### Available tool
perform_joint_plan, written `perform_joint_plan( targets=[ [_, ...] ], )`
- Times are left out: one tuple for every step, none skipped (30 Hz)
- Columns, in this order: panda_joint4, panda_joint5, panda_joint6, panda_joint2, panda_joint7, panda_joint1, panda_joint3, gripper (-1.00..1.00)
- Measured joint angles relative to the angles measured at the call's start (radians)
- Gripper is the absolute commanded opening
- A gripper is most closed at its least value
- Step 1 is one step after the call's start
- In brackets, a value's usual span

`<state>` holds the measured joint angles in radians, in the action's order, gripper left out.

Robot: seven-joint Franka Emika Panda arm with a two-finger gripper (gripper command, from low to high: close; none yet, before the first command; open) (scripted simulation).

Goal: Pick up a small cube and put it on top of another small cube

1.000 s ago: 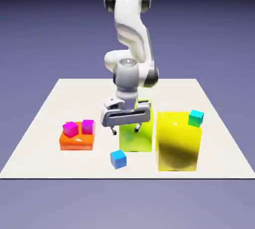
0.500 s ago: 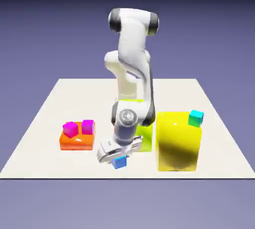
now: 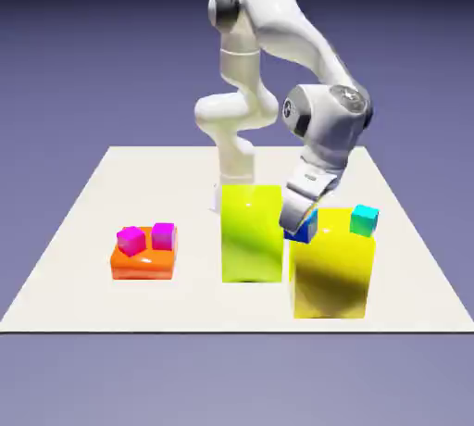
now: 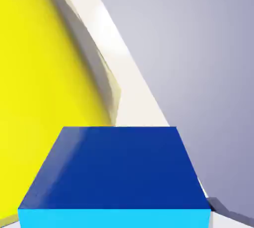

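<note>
The small blue cube (image 3: pixel 306 230) hangs in the air, with my gripper (image 3: pixel 301 223) shut on it. It is over the top left edge of the larger yellow block (image 3: pixel 333 271). The teal cube (image 3: pixel 364 219) rests on that block's top right corner, a short way to the exterior view's right of the blue cube. In the hand view the blue cube (image 4: pixel 119 172) fills the lower half, and only a sliver of one grey fingertip (image 4: pixel 221 206) shows beside it. The teal cube is out of the hand view.
A taller, narrower yellow block (image 3: pixel 251 231) stands just left of the held cube. An orange block (image 3: pixel 143 265) at the left carries two magenta cubes (image 3: pixel 130 241) (image 3: pixel 164 234). In the hand view, yellow block surface (image 4: pixel 39 98) curves at the left beside the pale table (image 4: pixel 139 103).
The gripper came down on the blue cube at the table's front, shut on it, then lifted it up and toward the exterior view's right, over the large yellow block.
</note>
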<state>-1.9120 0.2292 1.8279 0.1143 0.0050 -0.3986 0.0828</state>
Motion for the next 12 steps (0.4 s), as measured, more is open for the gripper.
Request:
perform_joint_plan(
  targets=[
    [0.028, 0.018, -0.039, -0.013, -0.029, -0.024, 0.036, -1.00],
    [0.056, 0.036, -0.079, -0.026, -0.058, -0.048, 0.072, -1.00],
    [0.072, 0.055, -0.103, -0.023, -0.074, -0.076, 0.104, -1.00],
    [0.073, 0.065, -0.106, -0.012, -0.074, -0.081, 0.117, -1.00],
    [0.073, 0.065, -0.106, -0.012, -0.074, -0.074, 0.117, -1.00],
    [0.037, 0.070, -0.065, -0.007, -0.068, -0.070, 0.113, -1.00],
    [0.001, 0.075, -0.023, -0.002, -0.062, -0.066, 0.110, -1.00],
    [-0.035, 0.081, 0.018, 0.003, -0.057, -0.062, 0.106, -1.00],
    [-0.071, 0.086, 0.059, 0.009, -0.051, -0.058, 0.102, -1.00],
    [-0.074, 0.086, 0.062, 0.009, -0.050, -0.059, 0.102, 1.00],
    [-0.074, 0.088, 0.063, 0.009, -0.050, -0.059, 0.102, 1.00],
    [-0.074, 0.088, 0.063, 0.009, -0.050, -0.059, 0.102, 1.00]
  ],
)
